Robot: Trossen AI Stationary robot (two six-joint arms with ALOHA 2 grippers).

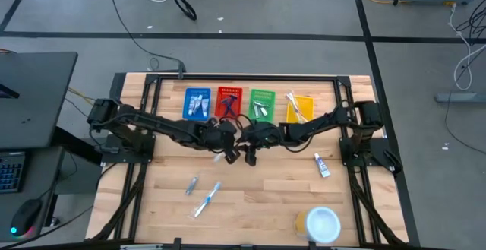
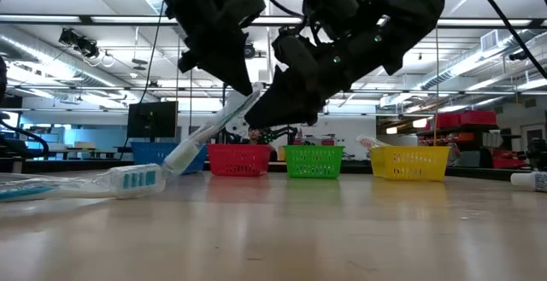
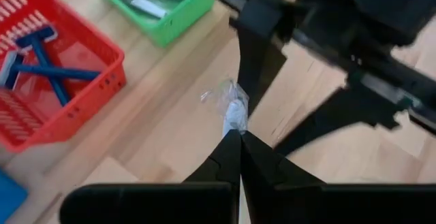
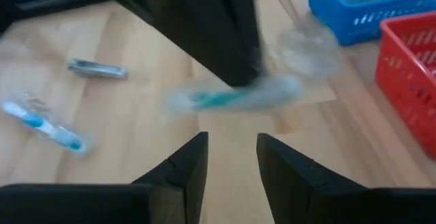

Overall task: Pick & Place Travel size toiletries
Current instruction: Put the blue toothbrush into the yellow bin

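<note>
My left gripper (image 3: pixel 238 137) is over the middle of the table, shut on a clear-wrapped white-and-teal toothbrush (image 2: pixel 209 131). That toothbrush also shows blurred in the right wrist view (image 4: pixel 235 96) and as a short white shape from above (image 1: pixel 220 157). My right gripper (image 4: pixel 231 157) is open just right of it, with its fingers (image 1: pixel 249 157) pointing at the brush without touching it. A second wrapped toothbrush (image 1: pixel 206 199) and a small silvery nail clipper lie flat on the near-left boards. A white-and-blue tube (image 1: pixel 323 165) lies to the right. My left gripper pinches the toothbrush between its two shut fingers at the wrapped upper end (image 3: pixel 235 115). The fingers come from above and from the table's left. The brush slants down toward the near left. I cannot tell whether its lower end (image 2: pixel 171 160) touches the boards.
Four baskets stand in a row at the far edge: blue (image 1: pixel 197 102), red (image 1: pixel 228 102) holding blue razors (image 3: pixel 41 64), green (image 1: pixel 262 104) and yellow (image 1: pixel 298 107). A round white-and-yellow container (image 1: pixel 320 224) sits near the right front corner. The two grippers are close together.
</note>
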